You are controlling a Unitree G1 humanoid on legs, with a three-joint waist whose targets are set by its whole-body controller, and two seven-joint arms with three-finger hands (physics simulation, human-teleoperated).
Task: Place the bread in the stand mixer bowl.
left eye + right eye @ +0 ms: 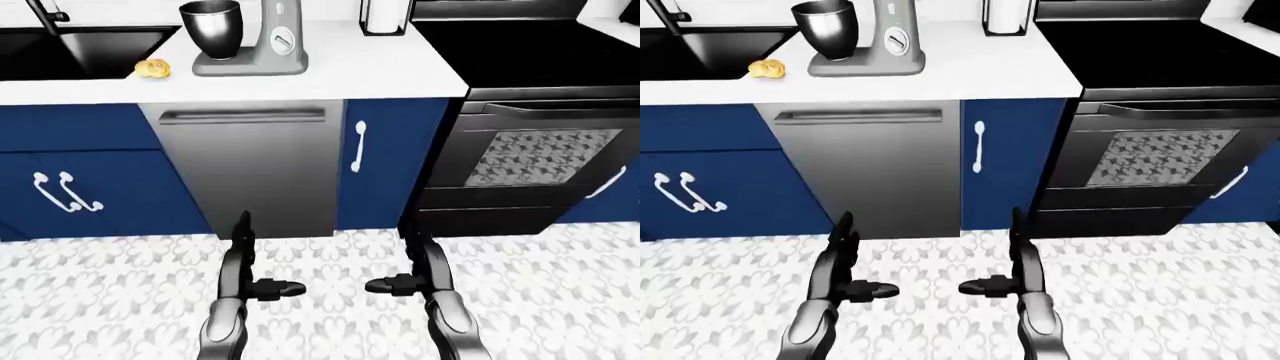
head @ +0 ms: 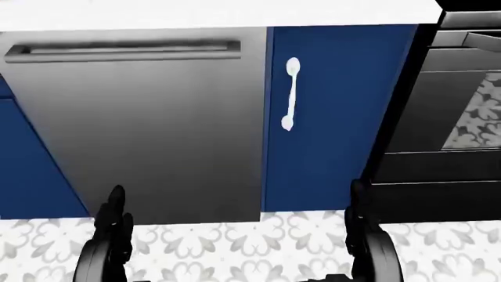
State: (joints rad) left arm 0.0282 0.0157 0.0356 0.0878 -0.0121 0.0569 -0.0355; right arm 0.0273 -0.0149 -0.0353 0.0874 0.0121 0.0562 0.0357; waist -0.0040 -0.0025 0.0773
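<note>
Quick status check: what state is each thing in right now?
bread: on the counter, left of the mixer, untouched
mixer bowl: upright, on the mixer base
dishwasher: door shut
oven: door shut
left hand: open, empty
right hand: open, empty

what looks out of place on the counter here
Only the bread: it lies bare on the white counter by the sink, left of the mixer. Nothing is spilled, tipped or damaged.
</note>
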